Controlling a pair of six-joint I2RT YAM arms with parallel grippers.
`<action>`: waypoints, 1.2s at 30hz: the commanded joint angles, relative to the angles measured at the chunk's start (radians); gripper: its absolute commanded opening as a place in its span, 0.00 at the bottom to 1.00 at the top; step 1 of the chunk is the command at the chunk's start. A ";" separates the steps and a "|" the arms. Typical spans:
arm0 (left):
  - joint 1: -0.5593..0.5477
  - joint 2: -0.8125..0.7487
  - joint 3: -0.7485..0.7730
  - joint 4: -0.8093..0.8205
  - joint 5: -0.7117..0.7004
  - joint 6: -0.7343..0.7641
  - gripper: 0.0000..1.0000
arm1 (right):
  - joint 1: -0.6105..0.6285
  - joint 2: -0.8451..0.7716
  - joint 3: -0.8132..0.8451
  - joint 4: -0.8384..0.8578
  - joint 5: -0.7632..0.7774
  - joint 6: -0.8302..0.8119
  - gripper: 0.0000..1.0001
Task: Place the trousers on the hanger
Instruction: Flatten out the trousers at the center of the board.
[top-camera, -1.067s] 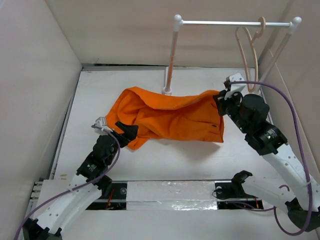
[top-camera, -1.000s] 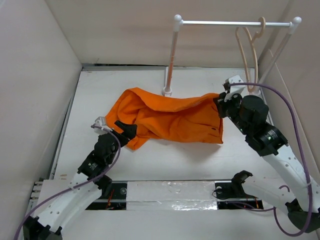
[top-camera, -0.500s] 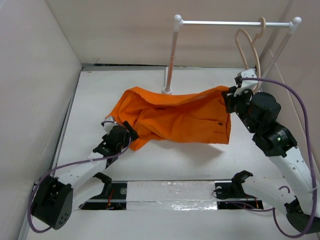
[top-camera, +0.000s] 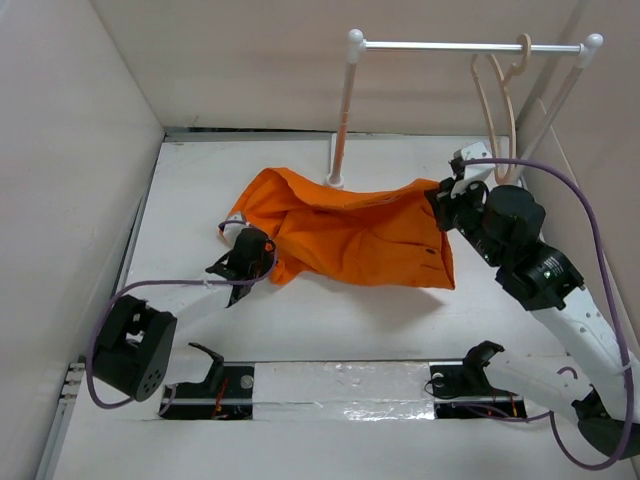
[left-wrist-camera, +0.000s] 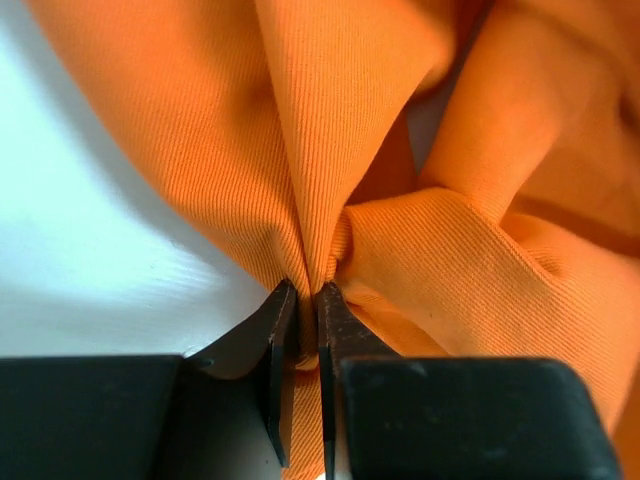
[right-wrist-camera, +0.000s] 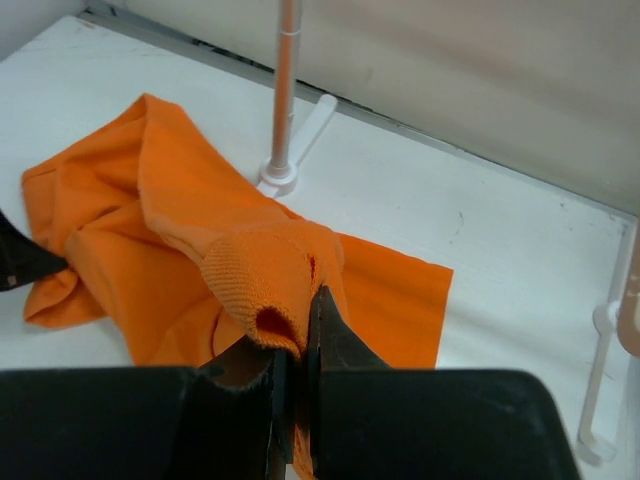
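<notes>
The orange trousers (top-camera: 345, 230) lie spread across the middle of the table, bunched at the left end. My left gripper (top-camera: 262, 252) is shut on a pinched fold of the cloth (left-wrist-camera: 310, 250) at that end. At the right end my right gripper (top-camera: 440, 205) is shut on the ribbed edge of the trousers (right-wrist-camera: 260, 285) and holds it off the table. The pale wooden hanger (top-camera: 498, 110) hangs by its hook from the right part of the white rail, above and behind the right gripper.
The white rail (top-camera: 465, 46) stands on two posts; its left post (top-camera: 340, 120) rises just behind the trousers and its foot (right-wrist-camera: 278, 178) touches the cloth's far edge. Side walls close in left and right. A taped strip (top-camera: 340, 385) crosses the near edge.
My left arm has reached forward and its gripper has closed on the left end of the trousers. The right gripper rose toward the hanger, then came back down left, still holding the cloth.
</notes>
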 joint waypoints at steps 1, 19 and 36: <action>0.020 -0.115 0.082 -0.025 -0.074 -0.034 0.00 | 0.046 -0.017 0.041 0.091 0.035 -0.004 0.00; 0.405 -0.306 0.951 -0.533 -0.015 0.288 0.00 | 0.298 0.197 0.895 -0.267 -0.278 0.050 0.00; 0.338 -0.178 0.386 -0.215 0.210 0.124 0.73 | 0.226 0.201 0.625 -0.176 0.061 -0.027 0.00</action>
